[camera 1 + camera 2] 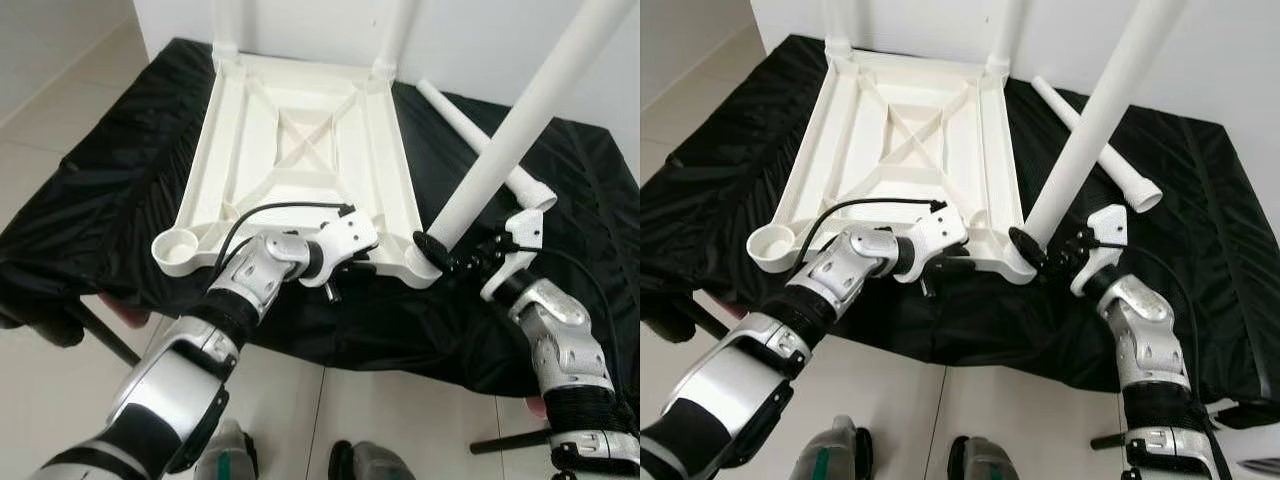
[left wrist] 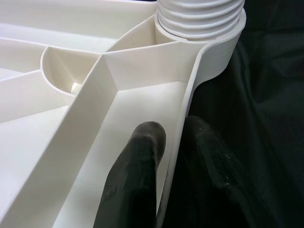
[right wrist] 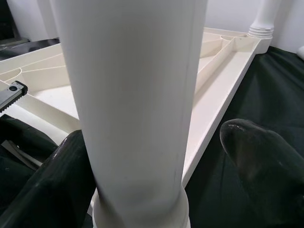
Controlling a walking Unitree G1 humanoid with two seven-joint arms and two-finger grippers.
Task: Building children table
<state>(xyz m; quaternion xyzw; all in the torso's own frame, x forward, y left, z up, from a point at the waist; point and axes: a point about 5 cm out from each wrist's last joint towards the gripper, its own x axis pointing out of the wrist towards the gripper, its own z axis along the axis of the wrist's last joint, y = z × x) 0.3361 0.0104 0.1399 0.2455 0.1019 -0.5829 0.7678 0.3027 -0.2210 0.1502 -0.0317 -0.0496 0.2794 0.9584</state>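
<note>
Pinching the near rim of the upturned white plastic tabletop [image 1: 300, 140], the left gripper [image 2: 166, 156] is clenched on it. The right gripper [image 3: 156, 180] straddles the white plastic tube leg [image 1: 510, 140] at the corner socket; whether its fingers touch the leg is hard to tell, and the leg's top is cut off.

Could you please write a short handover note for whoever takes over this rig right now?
Left tool: shut on the near rim of the upside-down tabletop, steadying it on the black cloth.
Right tool: around the base of a white leg standing tilted in the near right corner socket; one finger appears off the leg, so the grip is unclear.
Done: two far legs stand in their sockets.
Left: seat this leg, then fit the spare leg lying on the cloth into the empty near left socket.
</note>
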